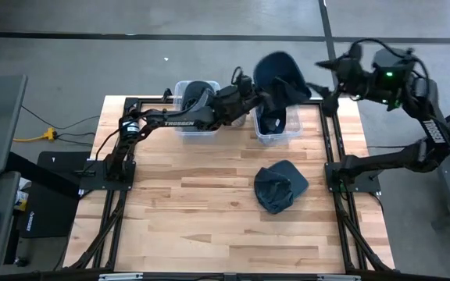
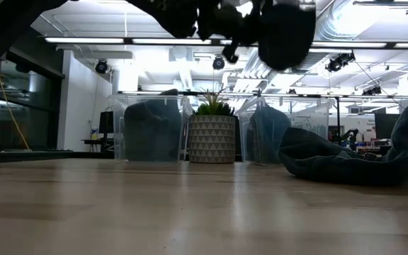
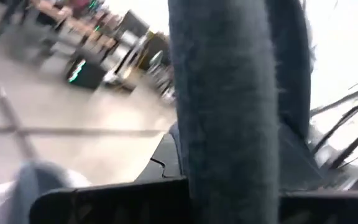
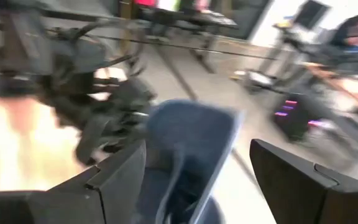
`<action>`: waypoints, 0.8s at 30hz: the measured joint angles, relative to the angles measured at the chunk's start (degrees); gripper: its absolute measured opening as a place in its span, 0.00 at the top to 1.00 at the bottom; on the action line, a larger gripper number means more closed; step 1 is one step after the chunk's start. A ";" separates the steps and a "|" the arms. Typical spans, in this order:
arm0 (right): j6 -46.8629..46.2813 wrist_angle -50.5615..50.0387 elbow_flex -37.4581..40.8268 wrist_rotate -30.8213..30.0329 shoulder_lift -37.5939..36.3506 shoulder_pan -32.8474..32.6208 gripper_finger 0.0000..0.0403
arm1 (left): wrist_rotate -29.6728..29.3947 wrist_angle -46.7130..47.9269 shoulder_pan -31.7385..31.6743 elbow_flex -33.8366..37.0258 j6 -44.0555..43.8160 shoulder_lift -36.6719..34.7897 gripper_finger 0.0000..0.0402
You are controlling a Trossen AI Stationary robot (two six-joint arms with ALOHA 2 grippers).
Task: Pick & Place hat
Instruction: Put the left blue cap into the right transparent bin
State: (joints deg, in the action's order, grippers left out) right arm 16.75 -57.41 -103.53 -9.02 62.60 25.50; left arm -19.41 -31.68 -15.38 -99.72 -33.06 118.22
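Wooden table (image 1: 209,226), bare planks across the lower half of the high view. Nearest item: a dark blue hat (image 1: 280,187) lying crumpled on the wood, right of centre; the low view shows it (image 2: 353,159) slumped flat at the right edge of the frame.

Further back, along the table's top edge in the high view, two clear plastic bins. Left bin (image 1: 194,109) holds dark fabric. Right bin (image 1: 278,125) also has a dark hat inside. A potted plant (image 2: 213,131) stands between the bins in the low view.

Left gripper (image 1: 268,97) reaches from the left side of the table across to the upper centre, raised above the right bin. Its fingers are clamped on a second dark blue hat, the lifted hat (image 1: 281,76), which hangs in the air over the bin's far rim. Left wrist view is filled by that fabric (image 3: 229,112) running up between the fingers.

Right gripper (image 1: 324,78) sits at upper right of the high view, just beside the lifted hat. Its fingers (image 4: 114,177) stand wide apart, nothing gripped; the hat (image 4: 191,143) shows between them, farther off.
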 joint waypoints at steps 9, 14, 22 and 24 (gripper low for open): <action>3.91 -1.61 -0.02 -15.38 -3.51 0.02 0.30 | 6.40 23.41 -2.79 -8.64 2.04 -0.11 1.00; 2.50 -5.23 0.04 -16.08 -4.94 0.02 0.30 | 8.87 30.80 -3.73 -11.02 4.62 -0.18 1.00; -0.15 -8.07 0.18 -12.60 -5.46 0.02 0.30 | 11.40 31.03 -4.51 -11.25 -0.62 1.88 1.00; -0.20 -8.09 0.63 -12.03 -5.46 0.02 0.30 | 12.01 32.45 -4.54 -10.95 -2.74 3.12 1.00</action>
State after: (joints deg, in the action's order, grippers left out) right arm 16.56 -65.50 -102.89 -21.06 57.14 25.52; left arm -7.41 0.77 -19.92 -110.67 -35.80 121.33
